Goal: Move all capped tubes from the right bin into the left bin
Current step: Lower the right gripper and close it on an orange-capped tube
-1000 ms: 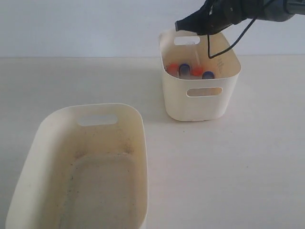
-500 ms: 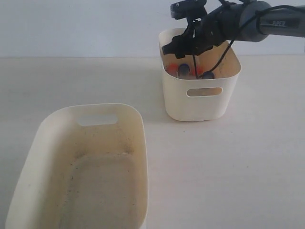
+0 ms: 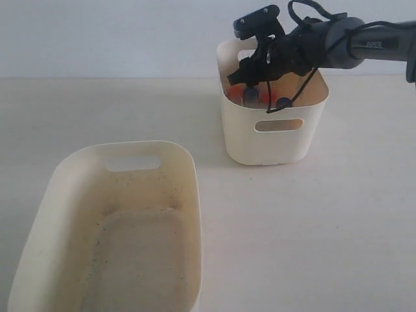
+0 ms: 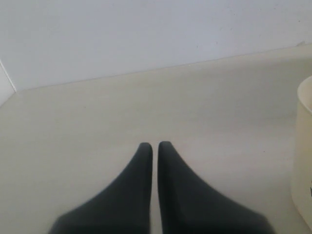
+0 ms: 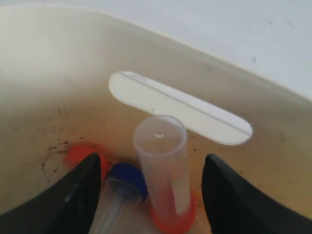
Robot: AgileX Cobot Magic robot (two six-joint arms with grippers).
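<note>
- The right wrist view shows inside the right bin (image 5: 48, 73): a clear tube (image 5: 163, 170) stands cap-down on its orange cap, rounded base up, in front of the oval handle slot (image 5: 180, 107).
- The right gripper (image 5: 152, 158) has its jaws spread wide. The upright tube sits between them and touches neither finger.
- A blue-capped tube (image 5: 127, 179) lies just beside one finger, and another orange cap (image 5: 78, 153) is near that finger's tip.
- In the exterior view the right gripper (image 3: 250, 77) dips into the right bin (image 3: 273, 143), with orange and blue caps (image 3: 250, 95) just below it. The left bin (image 3: 188, 195) stands well apart from it.
- The arm carries white lettering (image 3: 374, 44) that is too small to read.
- Only the left wrist view shows the left gripper (image 4: 154, 146). Its fingers are together with only a thin slit between them, holding nothing above the bare table (image 4: 73, 146). A cream bin wall (image 4: 304, 146) stands off to one side; I cannot tell which bin it is.
</note>
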